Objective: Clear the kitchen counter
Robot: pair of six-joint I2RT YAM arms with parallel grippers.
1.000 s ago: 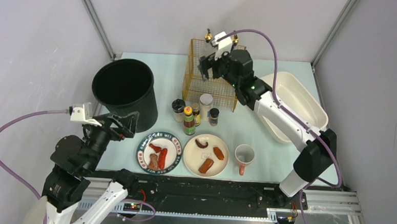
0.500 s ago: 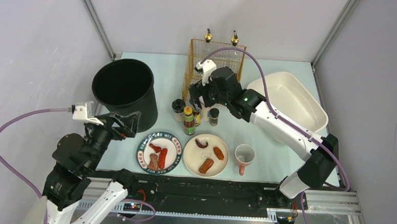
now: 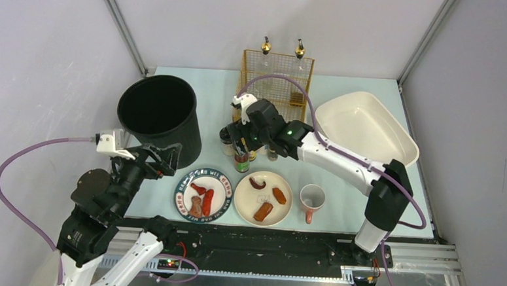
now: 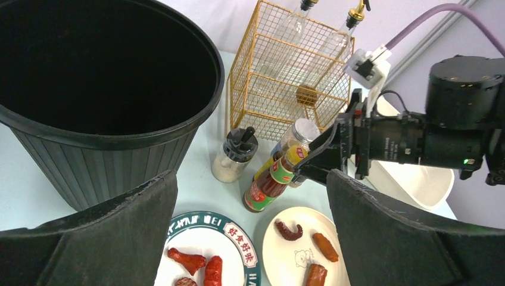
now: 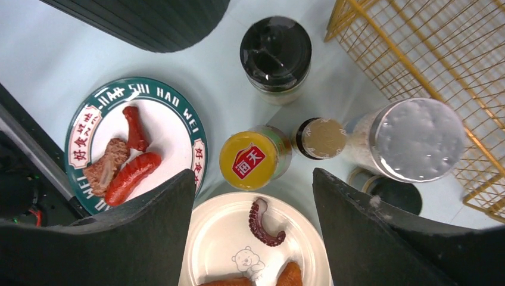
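The kitchen counter (image 3: pixel 342 210) holds a cluster of condiment bottles (image 3: pixel 241 157) in front of a gold wire rack (image 3: pixel 277 85). My right gripper (image 3: pixel 240 141) hovers open just over that cluster. In the right wrist view (image 5: pixel 253 238) the fingers straddle the space below the yellow-capped sauce bottle (image 5: pixel 255 158) and hold nothing. My left gripper (image 3: pixel 162 156) is open and empty beside the black bin (image 3: pixel 155 115). In the left wrist view (image 4: pixel 250 238) it looks over a green-rimmed plate (image 4: pixel 208 256) and a cream plate (image 4: pixel 306 250), both with food.
A black-lidded jar (image 5: pixel 276 53), a small brown-capped bottle (image 5: pixel 321 138), a clear-lidded jar (image 5: pixel 417 140) and a small dark jar (image 5: pixel 387 193) crowd the sauce bottle. A white oval tub (image 3: pixel 364 132) lies at the back right. A mug (image 3: pixel 312 198) stands near the front. Two oil bottles stand in the rack.
My right arm has swung from the wire rack at the back forward and left, down over the condiment bottles. My left arm has barely moved.
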